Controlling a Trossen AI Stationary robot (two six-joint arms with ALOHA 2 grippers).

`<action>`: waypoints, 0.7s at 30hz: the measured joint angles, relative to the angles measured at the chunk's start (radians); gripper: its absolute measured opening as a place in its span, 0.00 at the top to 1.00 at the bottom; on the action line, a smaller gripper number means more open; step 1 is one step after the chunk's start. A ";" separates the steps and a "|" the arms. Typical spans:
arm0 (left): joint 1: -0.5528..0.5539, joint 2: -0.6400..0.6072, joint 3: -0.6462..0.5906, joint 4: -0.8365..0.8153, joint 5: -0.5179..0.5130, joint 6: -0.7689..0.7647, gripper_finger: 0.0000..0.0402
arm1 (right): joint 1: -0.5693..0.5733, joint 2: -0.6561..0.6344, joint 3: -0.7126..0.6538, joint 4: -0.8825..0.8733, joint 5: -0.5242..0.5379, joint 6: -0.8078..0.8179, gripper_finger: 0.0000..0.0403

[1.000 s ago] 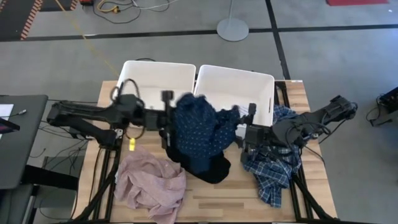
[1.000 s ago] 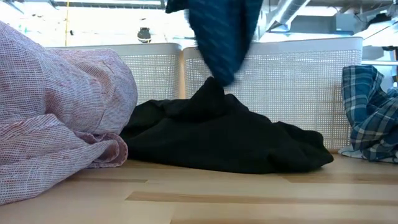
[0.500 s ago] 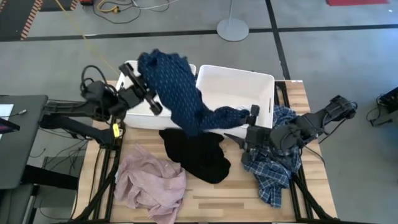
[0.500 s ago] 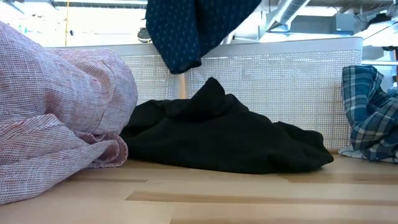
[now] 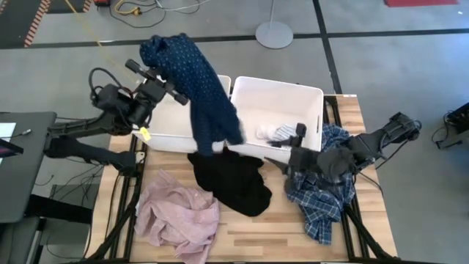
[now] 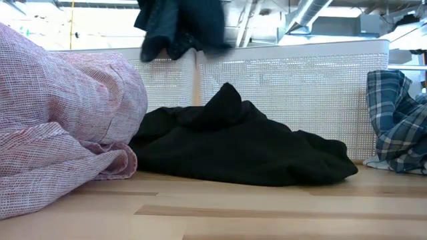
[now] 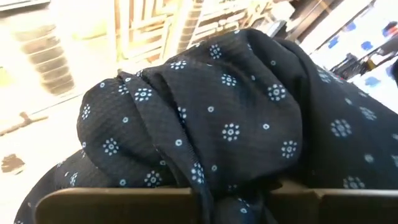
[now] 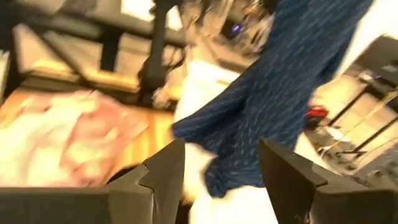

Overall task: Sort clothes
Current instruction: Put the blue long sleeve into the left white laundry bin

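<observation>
My left gripper [image 5: 163, 77] is raised high over the left white bin [image 5: 165, 130] and is shut on the navy dotted garment [image 5: 201, 92]. The garment hangs down from it, and its lower end [image 6: 180, 27] hangs above the bins' near rim. My right gripper [image 8: 221, 180] is open and empty, above the plaid shirt [image 5: 322, 194] at the table's right. The black garment [image 5: 231, 183] lies on the table in front of the bins. The dusty-pink garment [image 5: 179, 213] lies at the near left. White socks [image 5: 270, 133] lie in the right bin [image 5: 282, 95]. My left gripper holds a bunched fold of the navy dotted garment's upper end [image 7: 205, 196]. The cloth drapes over the fingers and hides them, so I cannot count the layers. The garment is lifted clear of the table and hangs slack below the gripper.
The two white bins stand side by side at the table's far edge, and their mesh walls [image 6: 293, 87] rise behind the black garment [image 6: 240, 147]. The pink heap [image 6: 60, 120] fills the near left. The plaid shirt [image 6: 397, 127] lies at the right. Bare wood shows at the near middle.
My left gripper has risen and swung toward the table's far left, tipping upward over the left bin. It has lifted the navy garment clear of the black one. The sleeve that stretched toward my right gripper has dropped away and now hangs with the rest.
</observation>
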 joint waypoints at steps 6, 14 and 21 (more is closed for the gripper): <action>0.053 0.001 0.000 -0.020 -0.095 0.047 0.91 | -0.081 0.033 0.000 0.196 -0.001 -0.155 0.46; 0.094 -0.001 0.000 0.121 -0.181 0.249 0.91 | -0.096 0.032 0.000 0.191 -0.005 -0.162 0.46; 0.098 0.003 0.015 0.189 -0.171 0.303 0.91 | -0.084 0.032 0.000 0.158 -0.006 -0.116 0.46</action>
